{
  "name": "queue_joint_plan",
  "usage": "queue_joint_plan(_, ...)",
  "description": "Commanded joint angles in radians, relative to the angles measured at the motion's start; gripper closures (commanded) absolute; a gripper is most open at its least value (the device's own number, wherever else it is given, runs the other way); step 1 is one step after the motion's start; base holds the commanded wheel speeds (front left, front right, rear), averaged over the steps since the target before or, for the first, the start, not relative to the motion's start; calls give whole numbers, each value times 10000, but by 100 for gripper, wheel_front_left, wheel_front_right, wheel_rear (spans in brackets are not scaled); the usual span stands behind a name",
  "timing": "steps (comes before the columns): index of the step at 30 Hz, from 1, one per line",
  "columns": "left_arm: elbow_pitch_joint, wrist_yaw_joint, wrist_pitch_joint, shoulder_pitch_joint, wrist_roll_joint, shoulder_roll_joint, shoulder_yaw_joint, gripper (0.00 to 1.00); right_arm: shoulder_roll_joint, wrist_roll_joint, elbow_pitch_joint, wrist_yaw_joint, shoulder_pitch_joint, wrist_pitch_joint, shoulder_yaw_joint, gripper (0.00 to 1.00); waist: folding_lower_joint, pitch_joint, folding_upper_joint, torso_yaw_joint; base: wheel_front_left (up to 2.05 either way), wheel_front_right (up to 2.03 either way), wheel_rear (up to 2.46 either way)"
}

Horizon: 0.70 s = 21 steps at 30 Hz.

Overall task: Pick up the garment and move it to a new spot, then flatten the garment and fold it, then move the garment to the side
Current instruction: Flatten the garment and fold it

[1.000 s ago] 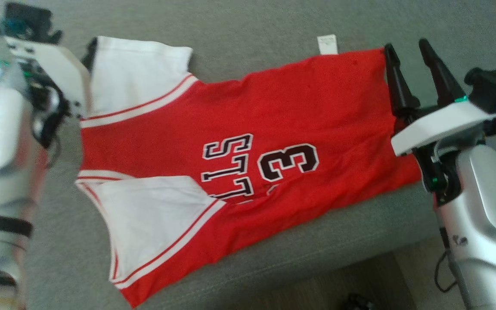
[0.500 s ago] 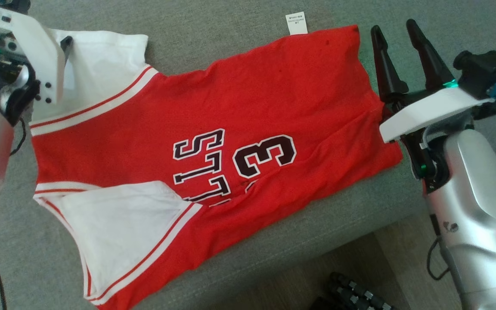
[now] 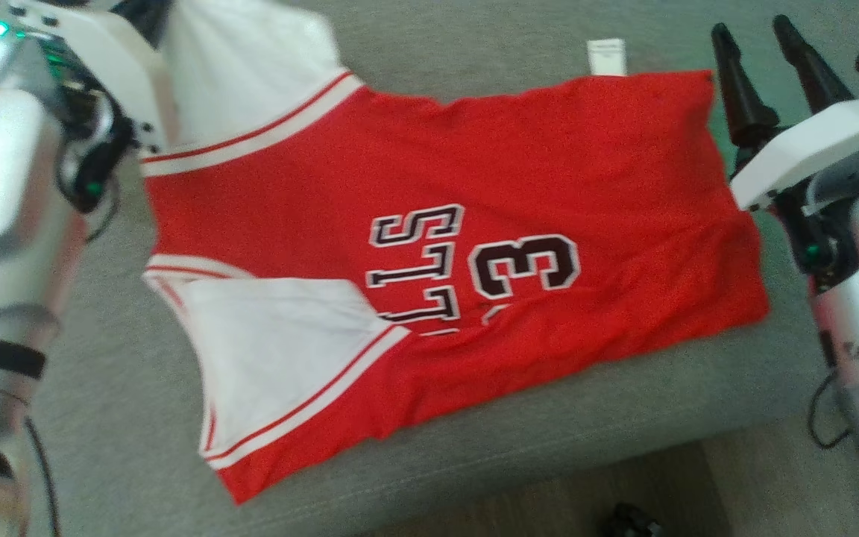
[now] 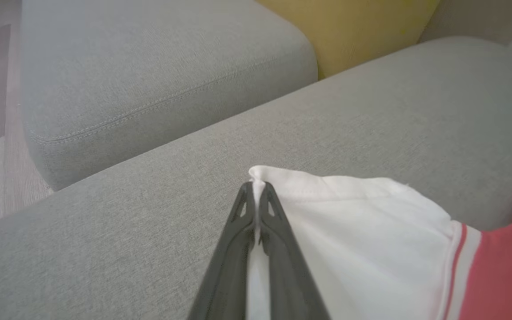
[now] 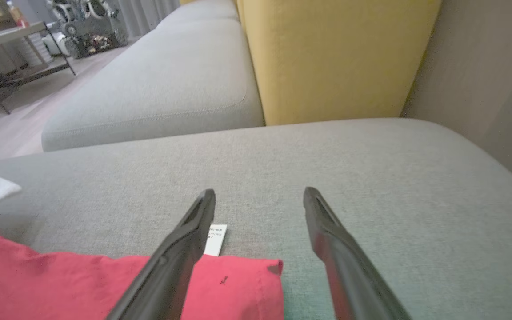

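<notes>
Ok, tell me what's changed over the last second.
The left gripper has shut its jaws on the corner of the white sleeve of the jersey; a second ago they were open. The right gripper stays open by the hem corner, holding nothing. The jersey still lies spread on the grey sofa cushion; the head view's shift is the camera's own.

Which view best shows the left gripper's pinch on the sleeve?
Left wrist view: left gripper closed on the sleeve corner, fingertips clear. Head view crops the fingers at the top; right wrist catches a sleeve scrap.
</notes>
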Motion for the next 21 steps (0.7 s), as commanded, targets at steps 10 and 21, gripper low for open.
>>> queue_joint_plan(10,-1600,141,-1380,885,-245,-353,209,100,-1539,365,1696,-9,-816,2423,338,0,0,-307,0,1945,0,0,0)
queue_joint_plan(21,-2009,172,-1346,1312,-270,-358,-68,100,-1669,623,3136,-9,-1039,3466,643,0,0,-458,0,2208,0,0,0)
